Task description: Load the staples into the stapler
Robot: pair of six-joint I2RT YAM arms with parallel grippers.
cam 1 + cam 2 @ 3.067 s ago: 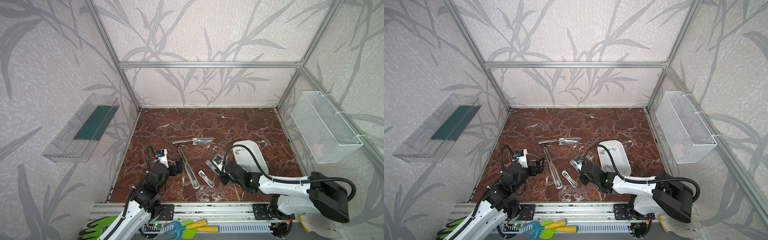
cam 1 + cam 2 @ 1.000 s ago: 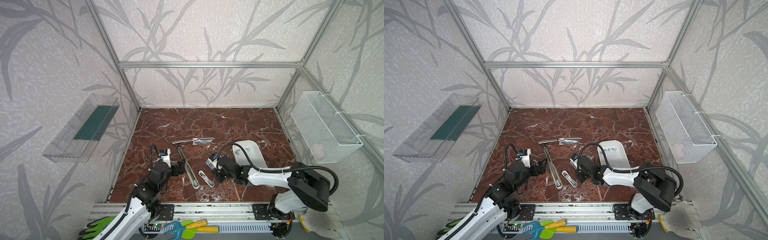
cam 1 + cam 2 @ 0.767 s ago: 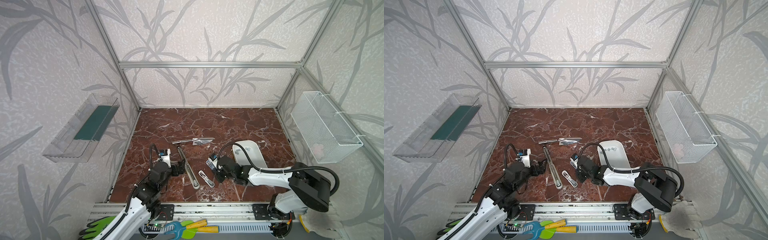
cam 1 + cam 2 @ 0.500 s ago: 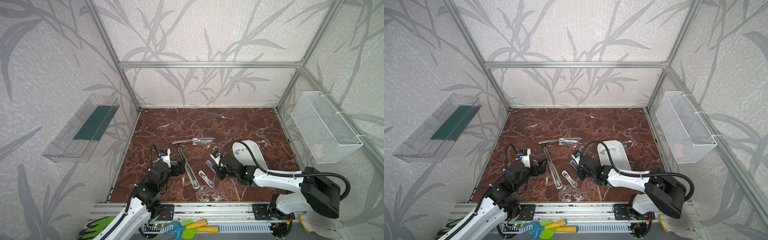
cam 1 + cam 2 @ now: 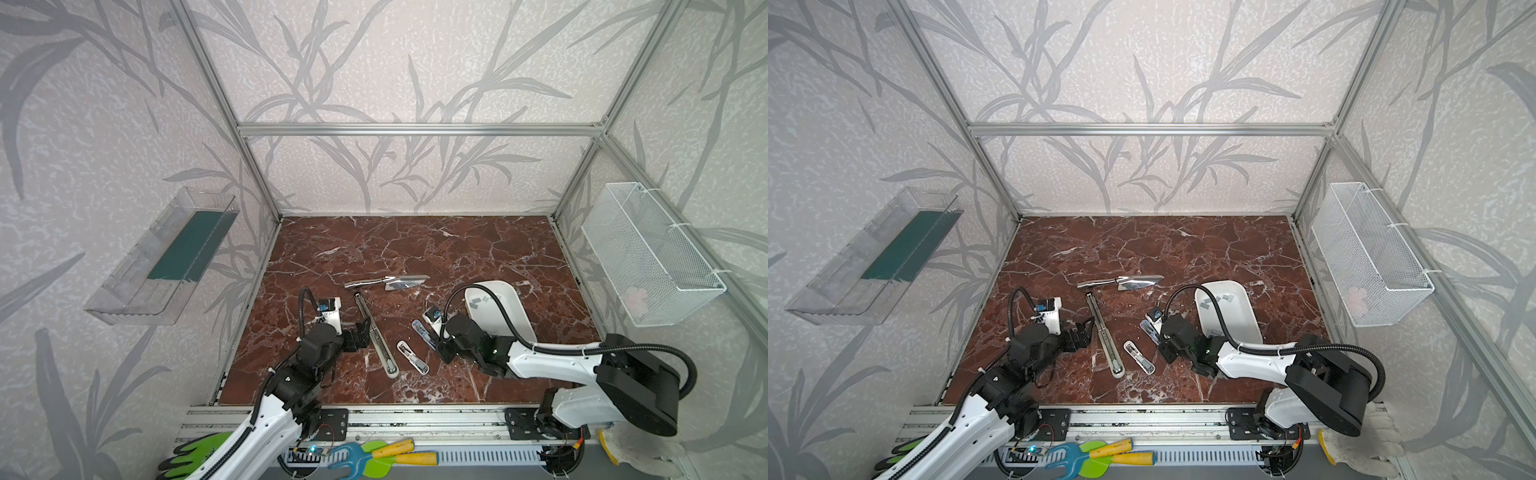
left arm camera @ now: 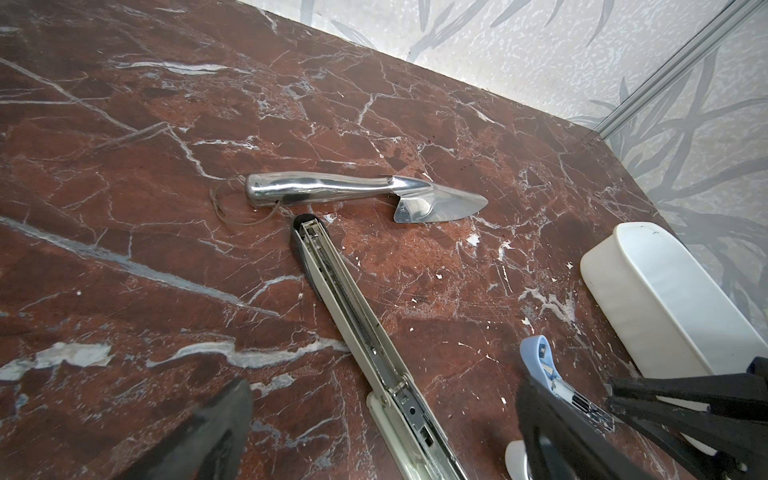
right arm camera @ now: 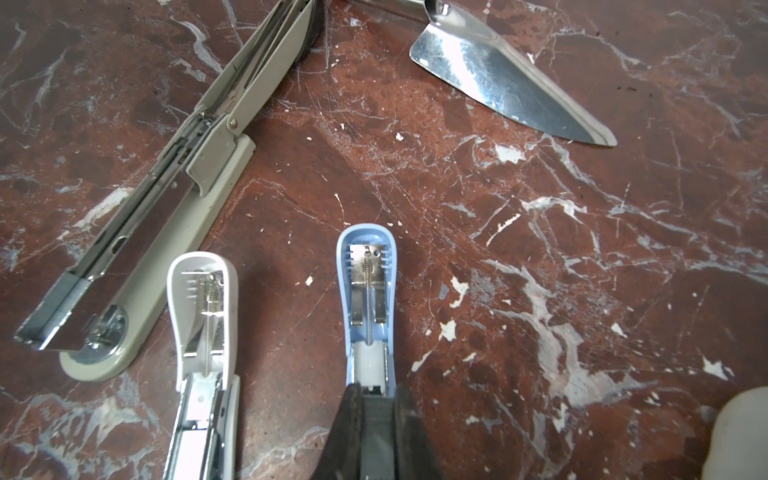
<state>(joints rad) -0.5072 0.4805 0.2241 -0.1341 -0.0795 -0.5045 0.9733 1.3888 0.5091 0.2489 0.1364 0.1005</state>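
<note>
The small blue stapler (image 7: 365,266) lies opened flat on the marble floor, its channel facing up; it also shows in both top views (image 5: 422,330) (image 5: 1148,330). My right gripper (image 7: 376,395) is shut on a grey strip of staples (image 7: 376,428) right at the open end of that channel. More staples (image 5: 478,303) lie in the white tray (image 5: 515,316). My left gripper (image 6: 382,432) stands wide open over the hinge of a long grey stapler (image 6: 353,316) and holds nothing.
A small white stapler (image 7: 201,299) lies opened between the blue one and the long grey stapler (image 7: 166,199). A shiny metal trowel (image 5: 386,282) lies farther back. A wire basket (image 5: 648,257) and a clear shelf (image 5: 166,257) hang on the side walls.
The right arm's rear links have swung to the left and partway back while its gripper stayed at the blue stapler. The left arm has not moved.
</note>
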